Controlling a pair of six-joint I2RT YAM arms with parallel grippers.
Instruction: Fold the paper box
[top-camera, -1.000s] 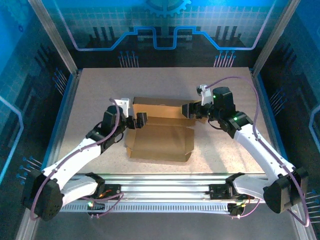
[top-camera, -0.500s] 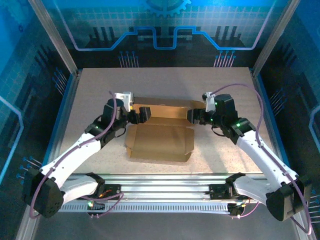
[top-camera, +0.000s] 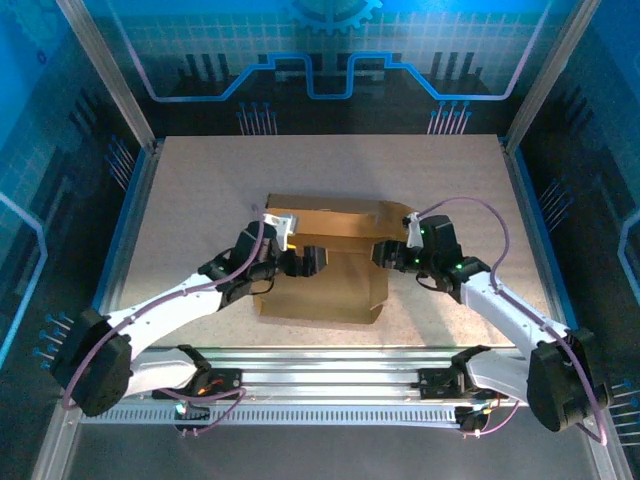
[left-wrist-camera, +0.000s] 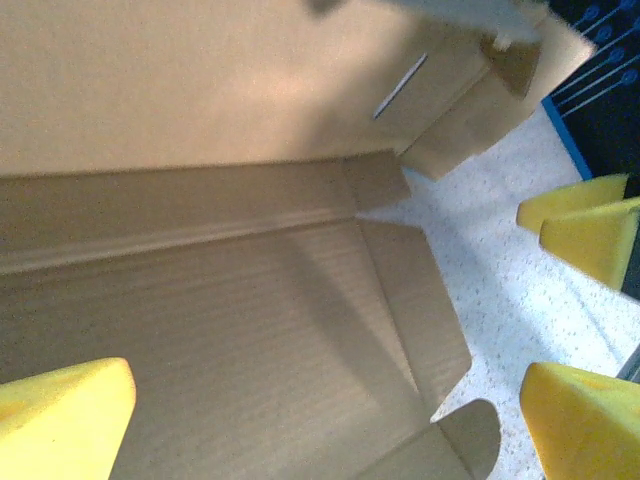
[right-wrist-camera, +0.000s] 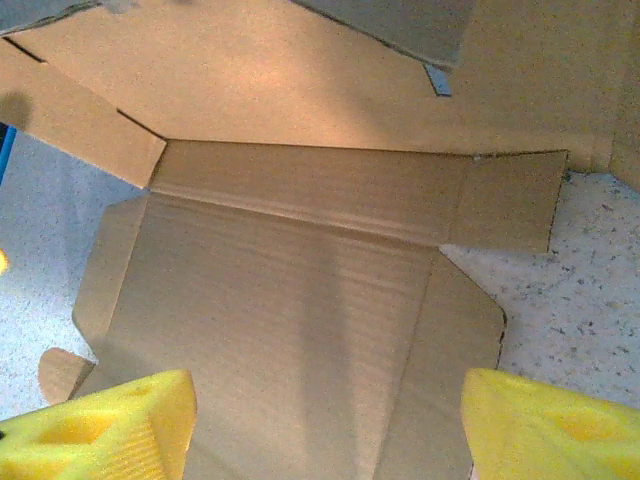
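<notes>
The paper box (top-camera: 325, 285) is brown cardboard, partly unfolded in the middle of the table. Its base panel lies flat and its back panel (top-camera: 330, 212) stands tilted up behind. My left gripper (top-camera: 308, 262) hangs open over the left part of the base panel. In the left wrist view its yellow fingertips (left-wrist-camera: 60, 420) stand wide apart above the cardboard (left-wrist-camera: 230, 340), with nothing between them. My right gripper (top-camera: 385, 252) is open at the box's right side flap. Its yellow fingertips (right-wrist-camera: 550, 430) straddle the base panel (right-wrist-camera: 290, 300) without holding it.
The speckled tabletop (top-camera: 200, 180) surrounds the box. An aluminium rail (top-camera: 330, 360) runs along the near edge, and blue enclosure walls (top-camera: 60, 200) stand on both sides and behind. The right gripper's yellow fingers (left-wrist-camera: 585, 225) show in the left wrist view.
Both grippers have come nearer and lower over the box. The left one moved right onto the base panel; the right one dropped from the back panel's corner toward the right flap.
</notes>
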